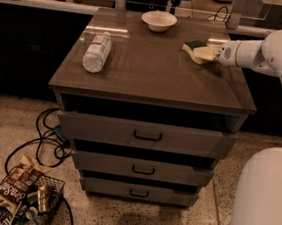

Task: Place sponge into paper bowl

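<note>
The sponge (193, 46), pale yellow with a dark green top, is at the right rear of the cabinet top, tilted, held by my gripper (203, 52), which reaches in from the right on a white arm. The gripper is shut on the sponge. The paper bowl (159, 20), off-white and empty, stands at the back middle of the top, up and to the left of the sponge.
A clear plastic bottle (97, 52) with a white label lies on its side at the left of the cabinet top (155, 71). Drawers (147, 135) are below. Cables and a wire basket (15, 204) of snacks lie on the floor at lower left.
</note>
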Controlling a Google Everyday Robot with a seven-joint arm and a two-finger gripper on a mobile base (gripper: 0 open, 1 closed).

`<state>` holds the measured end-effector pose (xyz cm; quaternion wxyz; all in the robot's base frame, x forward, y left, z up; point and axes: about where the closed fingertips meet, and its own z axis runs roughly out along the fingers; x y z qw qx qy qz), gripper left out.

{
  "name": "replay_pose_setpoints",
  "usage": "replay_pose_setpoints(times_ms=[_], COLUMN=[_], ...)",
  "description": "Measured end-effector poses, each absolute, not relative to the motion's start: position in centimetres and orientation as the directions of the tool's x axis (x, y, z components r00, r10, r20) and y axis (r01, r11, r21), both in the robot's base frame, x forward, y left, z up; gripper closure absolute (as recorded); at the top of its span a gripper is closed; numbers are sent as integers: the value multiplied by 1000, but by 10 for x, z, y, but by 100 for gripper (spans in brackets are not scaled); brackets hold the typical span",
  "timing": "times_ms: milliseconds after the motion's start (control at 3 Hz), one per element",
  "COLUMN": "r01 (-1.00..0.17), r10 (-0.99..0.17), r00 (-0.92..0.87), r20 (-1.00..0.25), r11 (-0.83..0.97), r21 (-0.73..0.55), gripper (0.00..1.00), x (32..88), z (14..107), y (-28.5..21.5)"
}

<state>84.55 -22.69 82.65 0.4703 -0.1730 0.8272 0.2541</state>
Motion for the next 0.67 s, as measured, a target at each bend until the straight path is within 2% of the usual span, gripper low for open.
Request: replay_pose_setpoints(times_ms=[333,667], r01=[-525,-525], r10=[-47,-47], r00=[-498,-498], r20=[-866,-866], r11=[811,811], r21=[258,258], gripper=[100,100], x=[846,846], z=[827,827], y=[-227,-227])
